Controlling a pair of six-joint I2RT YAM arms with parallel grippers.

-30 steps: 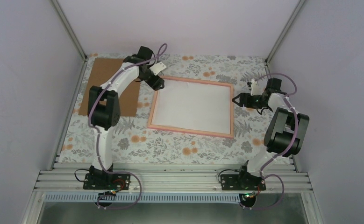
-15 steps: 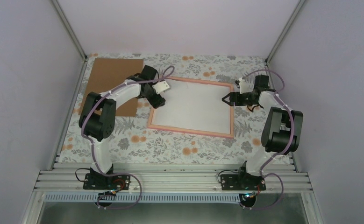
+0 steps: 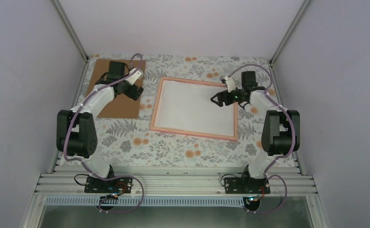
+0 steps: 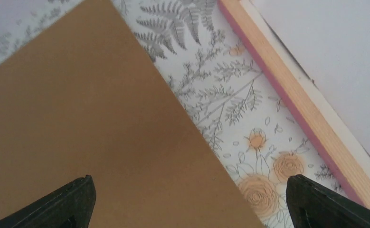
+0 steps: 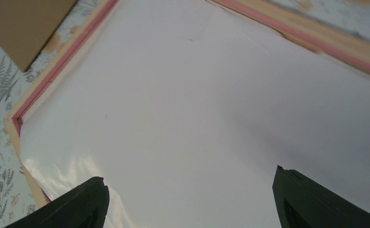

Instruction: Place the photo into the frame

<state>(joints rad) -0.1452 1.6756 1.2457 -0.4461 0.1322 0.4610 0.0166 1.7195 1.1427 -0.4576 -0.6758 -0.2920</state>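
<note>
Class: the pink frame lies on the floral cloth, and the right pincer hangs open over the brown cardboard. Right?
No: the right pincer hangs open over the white sheet inside the frame, per the right wrist view. The rest stands.

Enclosure viewed from above. The tabletop (image 3: 183, 147) carries a pale cloth printed with grey ferns and orange flowers. Plain, matt, pale lilac panels form the back wall (image 3: 183, 23), the left wall (image 3: 21, 95) and the right wall (image 3: 344, 95). The left post (image 3: 71, 31) and the right post (image 3: 289, 31), both aluminium, slant up from the rear corners. Ribbed aluminium rails (image 3: 173, 183) run along the near edge, with a grey metal sheet (image 3: 173, 216) beyond them. Lighting is soft and even; shadows are faint.
</note>
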